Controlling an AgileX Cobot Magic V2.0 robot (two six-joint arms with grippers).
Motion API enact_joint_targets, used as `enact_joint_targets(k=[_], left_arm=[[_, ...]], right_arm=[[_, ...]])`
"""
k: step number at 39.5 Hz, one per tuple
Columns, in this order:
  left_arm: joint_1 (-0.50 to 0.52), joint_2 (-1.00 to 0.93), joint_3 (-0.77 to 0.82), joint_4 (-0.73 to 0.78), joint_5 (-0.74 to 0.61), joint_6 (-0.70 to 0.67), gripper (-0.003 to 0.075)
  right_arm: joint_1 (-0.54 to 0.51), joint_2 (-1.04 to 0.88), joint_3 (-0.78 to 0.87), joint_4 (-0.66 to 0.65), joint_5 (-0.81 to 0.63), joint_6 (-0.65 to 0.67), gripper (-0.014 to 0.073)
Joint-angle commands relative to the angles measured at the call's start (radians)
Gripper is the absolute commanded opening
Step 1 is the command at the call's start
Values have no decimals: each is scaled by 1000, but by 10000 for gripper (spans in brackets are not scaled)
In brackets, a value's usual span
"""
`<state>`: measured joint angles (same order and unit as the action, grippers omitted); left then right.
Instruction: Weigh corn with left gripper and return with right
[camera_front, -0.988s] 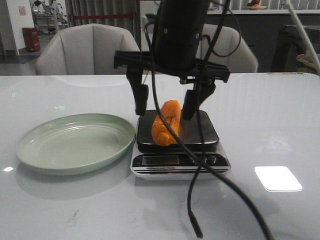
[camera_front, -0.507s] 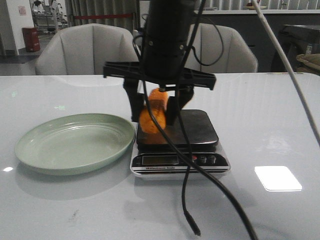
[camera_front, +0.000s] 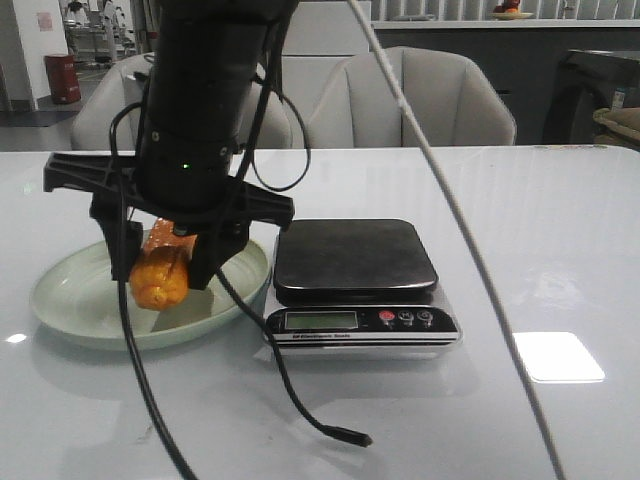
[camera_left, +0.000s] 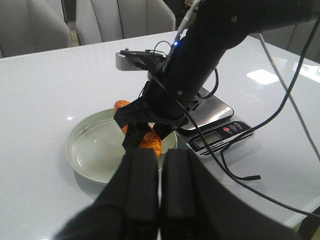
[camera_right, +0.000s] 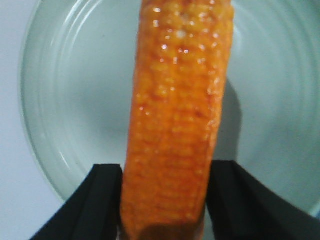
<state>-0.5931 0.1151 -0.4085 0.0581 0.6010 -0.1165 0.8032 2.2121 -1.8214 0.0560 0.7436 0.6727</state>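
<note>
The left gripper (camera_left: 159, 165) sits nearest, jaws pressed together and idle, apparently drawn back from the work; beyond it the right gripper (camera_front: 160, 275) pinches the corn (camera_front: 160, 270) lengthwise above the green plate (camera_front: 60, 300), seemingly clear of the dish, ready to lower; farther along the bench (camera_front: 560, 220) stands the scale (camera_front: 355, 270), bare.

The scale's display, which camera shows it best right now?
The front view: the scale's display faces the camera, unobstructed, beside its buttons, though no digits are legible. The left wrist view shows the display small and angled, partly behind the arm's cable. The right wrist view shows only the corn over the plate, no scale.
</note>
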Motion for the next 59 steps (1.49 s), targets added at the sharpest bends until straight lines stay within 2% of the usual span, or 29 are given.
enact_joint_targets(k=[1, 5, 16, 21, 28, 33, 40, 46, 52, 59], left_arm=[[-3, 11, -23, 1, -80, -1, 113], [-3, 11, -23, 1, -80, -1, 113], [-3, 11, -23, 1, -80, -1, 113], [-3, 11, -23, 1, -80, -1, 113], [-3, 11, -23, 1, -80, -1, 113], [-3, 11, -23, 1, -80, -1, 113], [-3, 11, -23, 1, -80, -1, 113], [-3, 11, -23, 1, -80, -1, 113], [-3, 11, -23, 1, -80, -1, 113], [-3, 11, -23, 1, -80, -1, 113]], right_arm=[[7, -50, -33, 9, -83, -11, 541], [7, -48, -35, 9, -93, -11, 602], [-40, -99, -101, 8, 82, -38, 598], [-78, -159, -103, 8, 172, -116, 598], [-132, -270, -91, -3, 253, -319, 598], [-173, -379, -26, -3, 224, -392, 598], [-244, -551, 157, -2, 160, -477, 598], [-262, -736, 414, -3, -35, -538, 598], [-257, -950, 679, -3, -264, -539, 598], [-257, -1171, 922, -3, -371, -569, 598]])
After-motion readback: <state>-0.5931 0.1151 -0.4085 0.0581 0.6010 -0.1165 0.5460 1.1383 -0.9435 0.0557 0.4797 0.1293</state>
